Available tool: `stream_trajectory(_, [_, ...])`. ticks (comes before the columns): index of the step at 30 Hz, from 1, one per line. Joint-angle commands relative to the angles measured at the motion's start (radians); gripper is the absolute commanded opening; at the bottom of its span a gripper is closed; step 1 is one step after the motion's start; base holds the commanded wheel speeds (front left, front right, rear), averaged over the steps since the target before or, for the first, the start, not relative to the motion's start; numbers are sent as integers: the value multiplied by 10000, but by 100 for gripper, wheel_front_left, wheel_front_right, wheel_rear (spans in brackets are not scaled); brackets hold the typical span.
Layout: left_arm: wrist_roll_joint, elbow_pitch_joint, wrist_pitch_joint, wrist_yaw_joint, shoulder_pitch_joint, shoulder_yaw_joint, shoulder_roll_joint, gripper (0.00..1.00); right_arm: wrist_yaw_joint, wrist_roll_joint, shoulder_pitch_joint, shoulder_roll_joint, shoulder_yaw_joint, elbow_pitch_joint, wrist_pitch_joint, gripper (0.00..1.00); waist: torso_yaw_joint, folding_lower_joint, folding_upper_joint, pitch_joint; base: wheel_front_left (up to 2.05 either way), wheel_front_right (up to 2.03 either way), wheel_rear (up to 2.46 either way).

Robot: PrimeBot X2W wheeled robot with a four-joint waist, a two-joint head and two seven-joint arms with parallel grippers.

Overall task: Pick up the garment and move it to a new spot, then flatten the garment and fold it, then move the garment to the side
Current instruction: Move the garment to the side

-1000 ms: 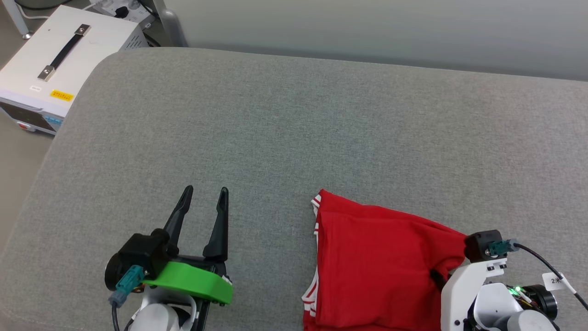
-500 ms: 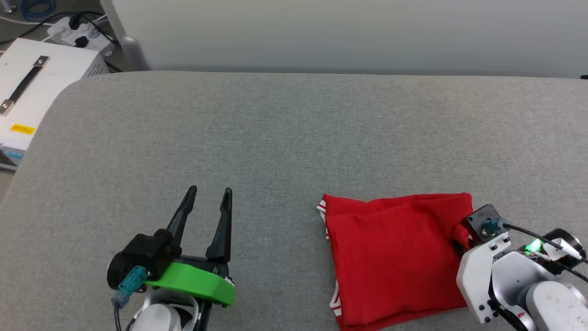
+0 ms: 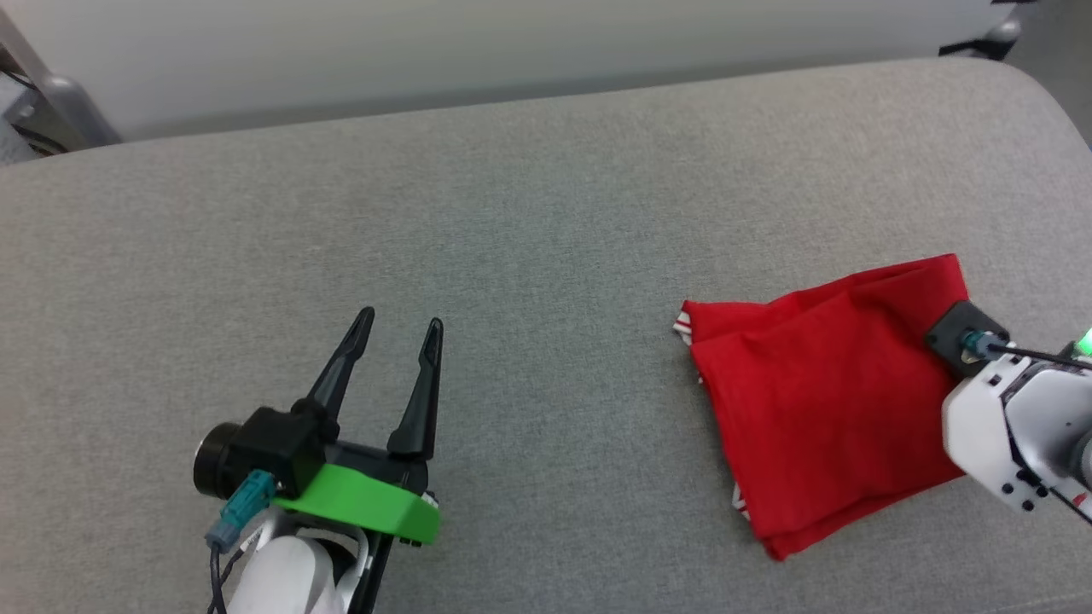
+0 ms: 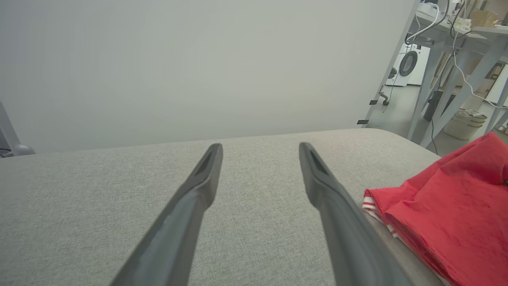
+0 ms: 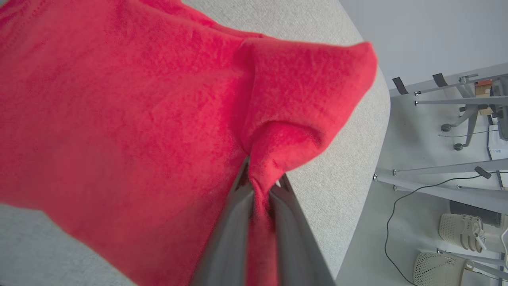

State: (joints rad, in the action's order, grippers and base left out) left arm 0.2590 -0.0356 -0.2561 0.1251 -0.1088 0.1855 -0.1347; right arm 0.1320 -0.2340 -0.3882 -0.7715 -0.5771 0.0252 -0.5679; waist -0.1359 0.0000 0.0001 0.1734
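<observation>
The garment [image 3: 819,392] is a folded red bundle with striped trim at its left edge, lying at the right of the grey couch-like surface [image 3: 529,256]. My right gripper [image 5: 260,180] is shut on a pinch of its red cloth near the right-hand corner; in the head view its white wrist [image 3: 1007,418] covers that corner. The garment [image 5: 119,119] spreads across the right wrist view. My left gripper [image 3: 401,328] stands open over bare cushion, well left of the garment [image 4: 448,214], its fingers [image 4: 198,198] holding nothing.
The cushion's rounded right end [image 3: 1032,94] lies close beyond the garment, with floor, metal table legs [image 5: 436,174] and white baskets [image 5: 460,226] past it. A pale wall [image 3: 478,43] runs behind the cushion.
The head view has swung to the right. The garment, held by my right gripper, has slid right toward the cushion's end and turned. My left gripper stays open but has moved too.
</observation>
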Motion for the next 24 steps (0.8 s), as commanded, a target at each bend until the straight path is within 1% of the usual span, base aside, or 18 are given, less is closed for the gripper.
stream_trajectory(1, [-106, 175, -57, 55, -286, 18, -162, 100, -13, -141, -370, -235, 23, -222, 270, 0, -929, 0, -1, 1094, 0, 0, 0])
stream_trajectory(5, [-130, 542, -57, 55, -691, 99, -526, 100, -13, -136, -932, -716, 286, -1070, 972, 0, -1317, 0, -1, 1936, 0, 0, 0])
stream_trajectory(9, [-160, 1015, -25, 55, -1060, 136, -912, 100, -13, 39, -1314, -998, 711, -2040, 1558, 0, -1573, 0, -1, 2695, 0, 0, 0])
stream_trajectory(13, [-228, 1652, 205, 55, -1406, 201, -1244, 100, -13, 205, -1538, -1200, 1298, -3116, 2095, 0, -1681, 0, -1, 3333, 0, 0, 0])
stream_trajectory(18, [-275, 2461, 583, 55, -1728, 231, -1490, 100, -13, 724, -1762, -1169, 2307, -4364, 2905, 0, -1654, 0, -1, 3867, 0, 0, 0])
stream_trajectory(24, [-320, 3368, 1026, 42, -2049, 220, -1690, 100, -13, 1495, -2190, -843, 3751, -5756, 3849, 0, -1452, 0, -1, 4545, 0, 0, 0])
